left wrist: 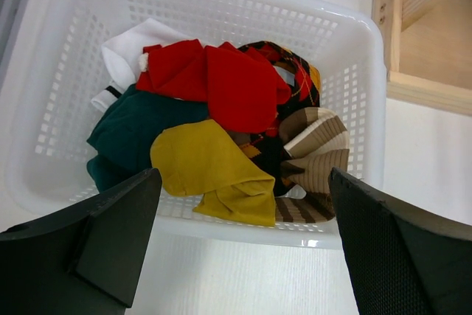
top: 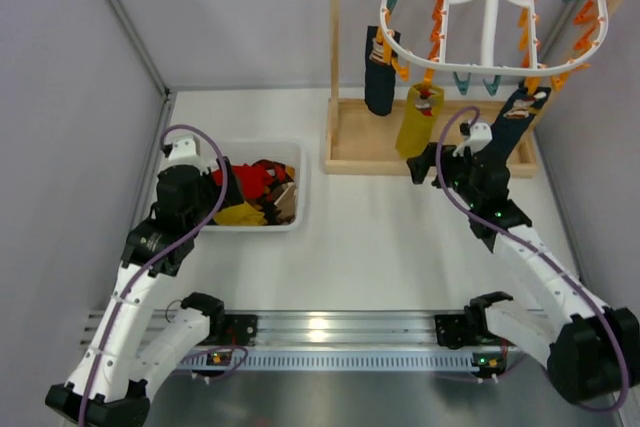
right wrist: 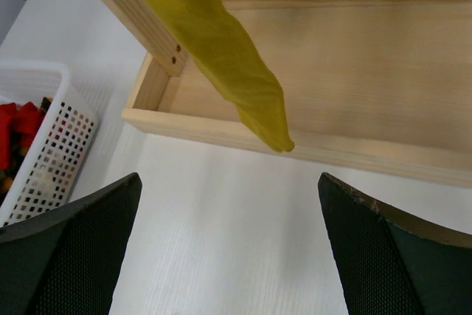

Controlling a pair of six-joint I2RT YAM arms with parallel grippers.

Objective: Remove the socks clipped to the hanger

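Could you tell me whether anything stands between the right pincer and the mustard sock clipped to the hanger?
Nothing visible does. The right pincer is open, and the mustard sock hangs free ahead of it. The wooden rack lies behind the sock, not in front of it.

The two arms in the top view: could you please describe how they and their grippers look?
Both the left arm and right arm have white links, black joints and a looping purple cable. Their fingers are black, broad wedges with fine mesh-textured pads.
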